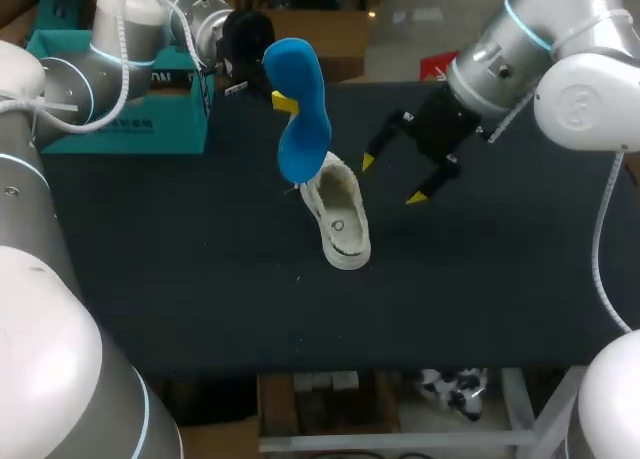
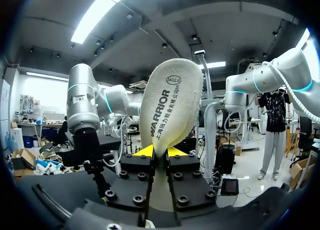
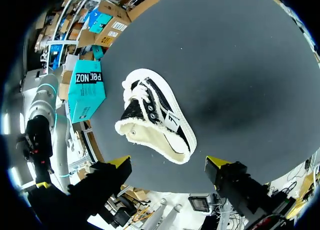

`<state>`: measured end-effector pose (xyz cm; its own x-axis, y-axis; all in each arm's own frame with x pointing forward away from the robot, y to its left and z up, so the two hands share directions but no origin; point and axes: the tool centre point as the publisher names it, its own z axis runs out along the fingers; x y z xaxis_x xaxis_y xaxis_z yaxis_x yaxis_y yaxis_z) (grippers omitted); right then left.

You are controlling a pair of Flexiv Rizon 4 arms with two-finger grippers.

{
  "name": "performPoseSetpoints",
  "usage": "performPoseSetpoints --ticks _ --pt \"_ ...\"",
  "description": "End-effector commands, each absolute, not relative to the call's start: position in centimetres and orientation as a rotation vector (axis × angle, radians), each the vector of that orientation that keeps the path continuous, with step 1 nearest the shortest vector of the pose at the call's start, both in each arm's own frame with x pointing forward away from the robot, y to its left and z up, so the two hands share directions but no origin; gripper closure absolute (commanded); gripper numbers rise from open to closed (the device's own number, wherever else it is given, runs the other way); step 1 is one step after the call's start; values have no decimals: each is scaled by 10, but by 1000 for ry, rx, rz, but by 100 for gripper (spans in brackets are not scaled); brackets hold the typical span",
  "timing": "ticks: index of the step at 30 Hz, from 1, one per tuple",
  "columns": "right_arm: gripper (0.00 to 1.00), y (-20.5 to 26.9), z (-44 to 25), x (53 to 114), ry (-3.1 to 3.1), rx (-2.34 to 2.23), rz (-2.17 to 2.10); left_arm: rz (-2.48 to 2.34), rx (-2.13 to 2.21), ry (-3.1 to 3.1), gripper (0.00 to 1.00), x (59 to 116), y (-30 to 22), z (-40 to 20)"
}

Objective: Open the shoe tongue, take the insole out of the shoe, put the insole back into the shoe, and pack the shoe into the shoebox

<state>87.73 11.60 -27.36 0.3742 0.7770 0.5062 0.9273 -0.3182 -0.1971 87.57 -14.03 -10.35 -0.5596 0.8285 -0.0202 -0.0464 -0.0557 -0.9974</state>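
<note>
Insole [image 1: 300, 79] out of shoe [image 1: 338, 217], held upright above table [image 1: 200, 279], my left jaws clamped on its middle. Shoe lies mid-table, just near of insole. My right jaws gape wide, empty, hovering right of shoe. Shoebox [image 1: 160, 124] far left.

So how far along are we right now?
Done: the insole is out of the shoe. In hand: the left gripper is shut on the insole and holds it in the air above the shoe. The right gripper hangs open beside the shoe. Left: put the insole back in, then pack the shoe into the box, which stands apart at the table's back.
</note>
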Motion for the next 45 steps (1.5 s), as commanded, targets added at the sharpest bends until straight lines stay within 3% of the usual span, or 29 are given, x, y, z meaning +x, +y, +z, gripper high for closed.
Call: performPoseSetpoints --ticks 1,12,33,45 --pt "0 106 -276 875 -1439 -2155 -473 1661 -869 -1519 100 877 -145 -103" --pt "0 110 -280 876 -1351 -2166 -408 1526 -988 -1590 100 860 -155 -111" --pt "0 117 -285 867 -1108 -2143 -249 1377 -1389 -1792 100 837 -177 -178" --pt "0 144 -307 872 -930 -2007 -163 1388 -1556 -1817 100 829 -196 -207"
